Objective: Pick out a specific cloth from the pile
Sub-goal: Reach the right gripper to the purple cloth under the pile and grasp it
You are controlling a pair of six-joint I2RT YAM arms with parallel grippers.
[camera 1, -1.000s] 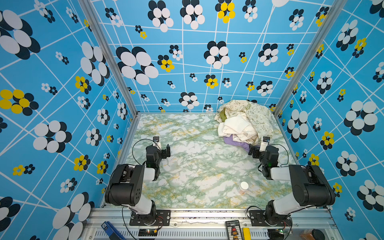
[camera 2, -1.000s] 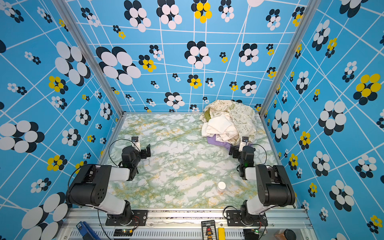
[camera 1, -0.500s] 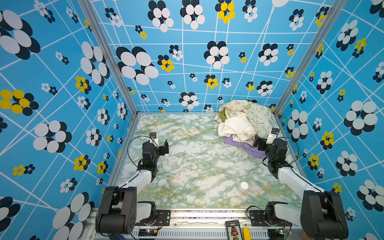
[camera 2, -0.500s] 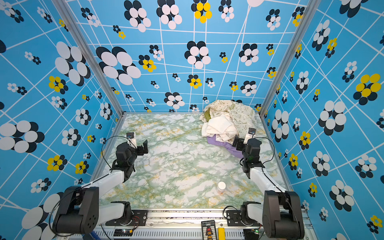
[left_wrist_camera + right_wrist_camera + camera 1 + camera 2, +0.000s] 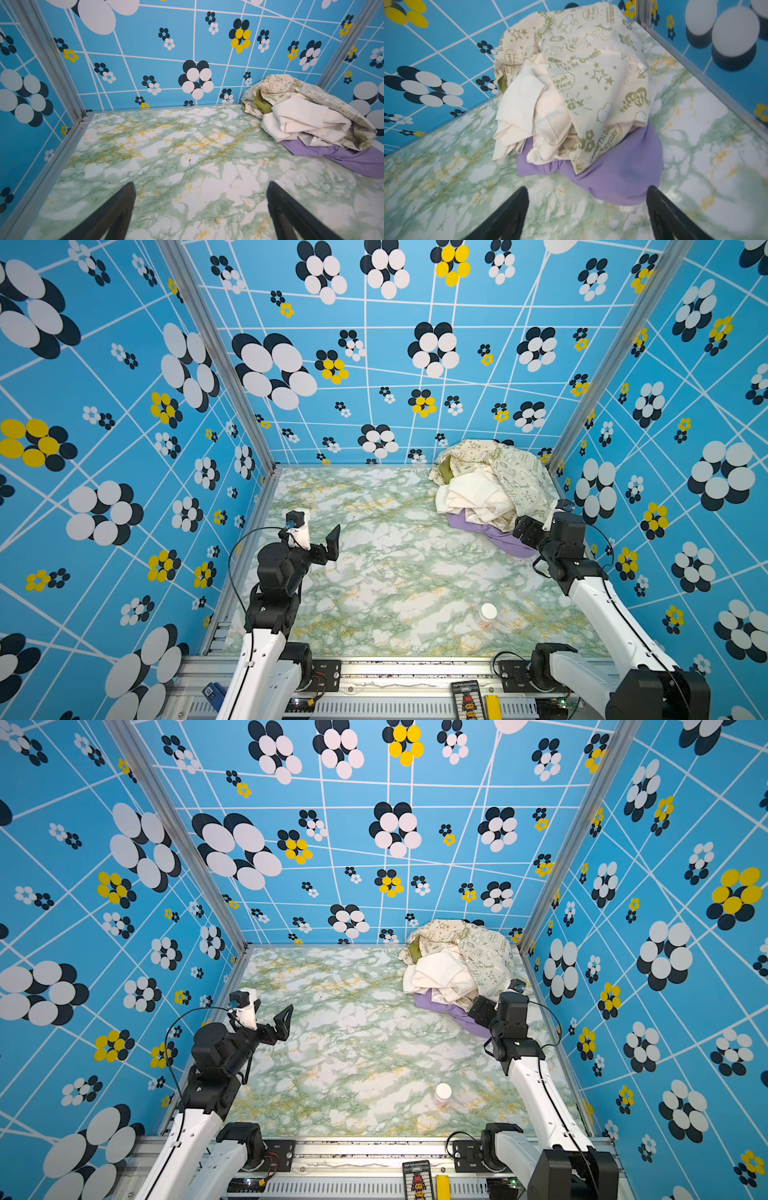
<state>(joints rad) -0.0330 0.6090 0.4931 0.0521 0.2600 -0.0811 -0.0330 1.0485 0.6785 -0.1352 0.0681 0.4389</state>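
Observation:
The pile [image 5: 490, 485] [image 5: 457, 965] of cream-white and green-doodle cloths sits in the far right corner and also shows as the pile [image 5: 301, 116] [image 5: 571, 83]. The lilac cloth [image 5: 490, 531] [image 5: 451, 1011] lies under it, spreading out toward the front. My right gripper [image 5: 525, 531] [image 5: 482, 1011] is open and well above the lilac cloth [image 5: 623, 170]; the right gripper [image 5: 587, 187] has nothing between its fingertips. My left gripper [image 5: 328, 547] [image 5: 280, 1025] [image 5: 200, 182] hangs open over bare table on the left, far from the lilac cloth [image 5: 353, 155].
A small white-capped bottle [image 5: 487, 614] [image 5: 442, 1094] stands on the marbled table [image 5: 395, 572] near the front right. The patterned right wall [image 5: 623, 489] and its metal rail run close beside the pile. A remote [image 5: 467, 697] lies on the front frame.
My right arm has stretched forward from its folded pose, lifting its gripper well above the lilac cloth. The left arm has also unfolded and lifted its gripper. The cloths have not moved.

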